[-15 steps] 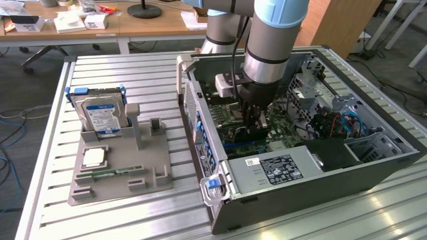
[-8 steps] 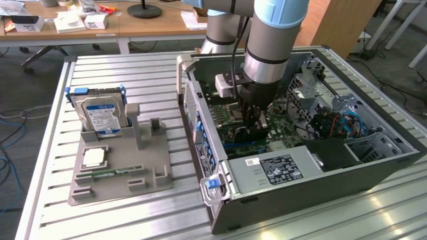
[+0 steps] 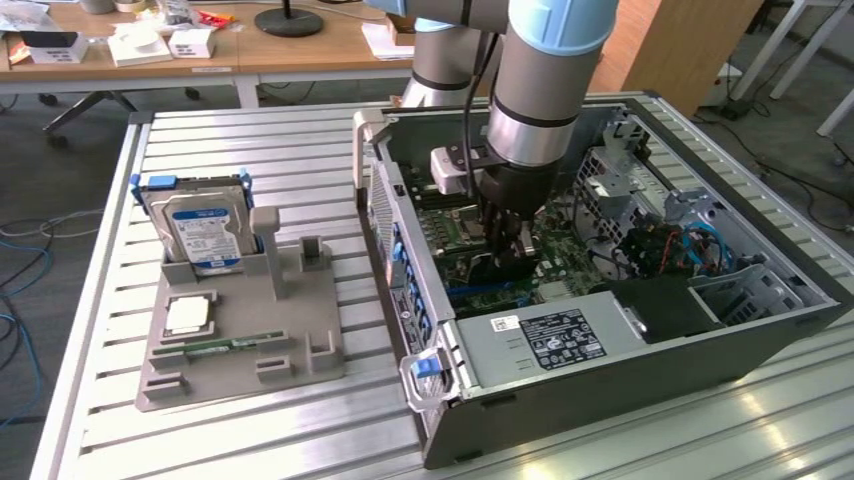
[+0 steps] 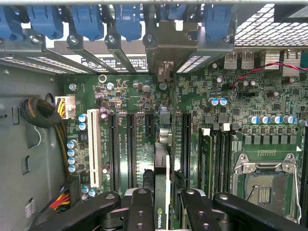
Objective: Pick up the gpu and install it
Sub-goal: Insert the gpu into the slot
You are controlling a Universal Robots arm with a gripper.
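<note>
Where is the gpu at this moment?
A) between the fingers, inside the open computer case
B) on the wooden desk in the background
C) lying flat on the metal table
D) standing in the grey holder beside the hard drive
A: the gpu is seen edge-on between the fingers, over the motherboard inside the computer case.

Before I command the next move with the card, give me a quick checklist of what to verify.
1. The gpu clamped in the gripper: ok.
2. The gpu inside the computer case, over the motherboard: ok.
3. Its metal bracket toward the blue slot latches: ok.
4. The cable bundle apart from the gpu: ok.
5. Card edge seated in a slot: cannot tell.
</note>
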